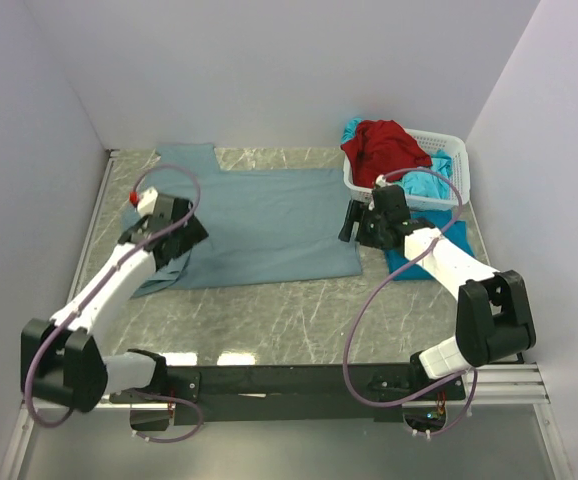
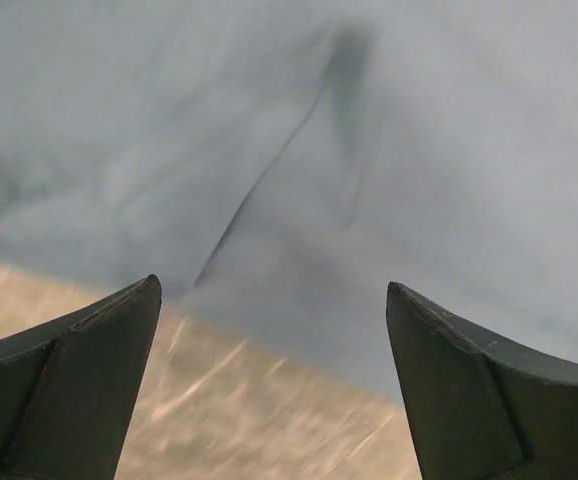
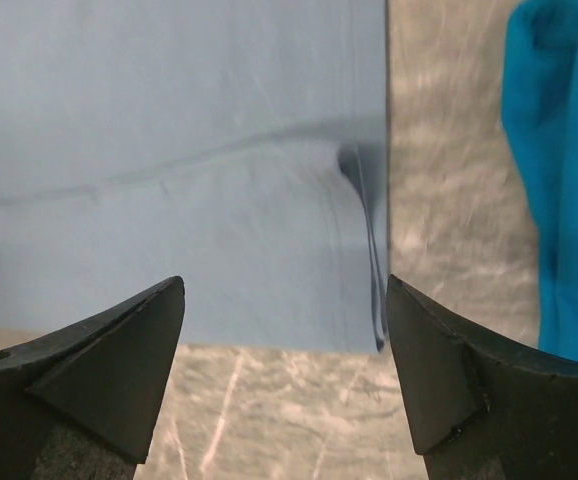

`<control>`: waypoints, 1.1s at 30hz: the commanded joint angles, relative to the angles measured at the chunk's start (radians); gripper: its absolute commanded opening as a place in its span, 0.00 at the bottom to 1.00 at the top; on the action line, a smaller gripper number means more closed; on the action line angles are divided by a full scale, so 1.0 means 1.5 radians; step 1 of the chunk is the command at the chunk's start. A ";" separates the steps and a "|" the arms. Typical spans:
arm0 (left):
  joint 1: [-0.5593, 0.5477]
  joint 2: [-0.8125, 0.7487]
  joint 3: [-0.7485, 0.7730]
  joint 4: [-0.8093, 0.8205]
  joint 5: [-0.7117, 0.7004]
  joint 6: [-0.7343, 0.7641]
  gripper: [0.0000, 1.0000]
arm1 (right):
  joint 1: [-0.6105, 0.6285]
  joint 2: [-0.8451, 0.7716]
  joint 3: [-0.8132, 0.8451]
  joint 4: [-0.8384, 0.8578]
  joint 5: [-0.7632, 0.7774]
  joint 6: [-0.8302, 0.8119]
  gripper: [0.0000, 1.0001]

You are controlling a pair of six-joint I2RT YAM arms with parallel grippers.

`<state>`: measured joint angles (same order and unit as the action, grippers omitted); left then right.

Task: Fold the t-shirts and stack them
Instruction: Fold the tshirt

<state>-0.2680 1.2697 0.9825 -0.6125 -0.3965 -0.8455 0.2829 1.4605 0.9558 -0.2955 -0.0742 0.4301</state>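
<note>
The large grey-blue t-shirt (image 1: 269,225) lies spread flat on the marble table. My left gripper (image 1: 181,240) is open and empty over the shirt's left edge. In the left wrist view (image 2: 272,285) the cloth (image 2: 369,150) lies just past the fingertips. My right gripper (image 1: 349,222) is open and empty at the shirt's right edge. In the right wrist view (image 3: 285,281) the shirt's corner (image 3: 374,335) lies between the fingers. A red t-shirt (image 1: 384,145) and a turquoise one (image 1: 431,185) lie in the basket. Another turquoise cloth (image 1: 409,262) (image 3: 559,200) lies on the table under my right arm.
The white lattice basket (image 1: 454,150) stands at the back right, close to my right wrist. White walls close the table on the left, back and right. Bare marble (image 1: 289,310) runs between the shirt and the arm bases.
</note>
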 commanded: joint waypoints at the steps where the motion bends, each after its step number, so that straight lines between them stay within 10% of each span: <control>1: 0.001 -0.056 -0.097 0.034 0.078 -0.041 0.99 | 0.002 -0.020 -0.027 0.029 -0.029 -0.009 0.88; 26: 0.028 0.076 -0.095 0.044 -0.026 -0.065 0.51 | 0.007 -0.009 -0.038 0.016 -0.001 -0.011 0.88; 29: 0.030 0.086 -0.093 0.056 -0.024 -0.059 0.37 | 0.007 -0.005 -0.036 0.010 0.011 -0.011 0.88; 31: 0.031 0.090 -0.085 0.051 -0.029 -0.067 0.01 | 0.006 -0.003 -0.034 0.008 0.012 -0.011 0.88; 33: 0.031 0.092 -0.079 0.043 -0.049 -0.073 0.01 | 0.006 -0.003 -0.032 0.007 0.011 -0.011 0.88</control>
<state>-0.2249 1.4105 0.8139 -0.5617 -0.4286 -0.9459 0.2855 1.4555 0.8806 -0.2813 -0.0795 0.4252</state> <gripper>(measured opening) 0.022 0.876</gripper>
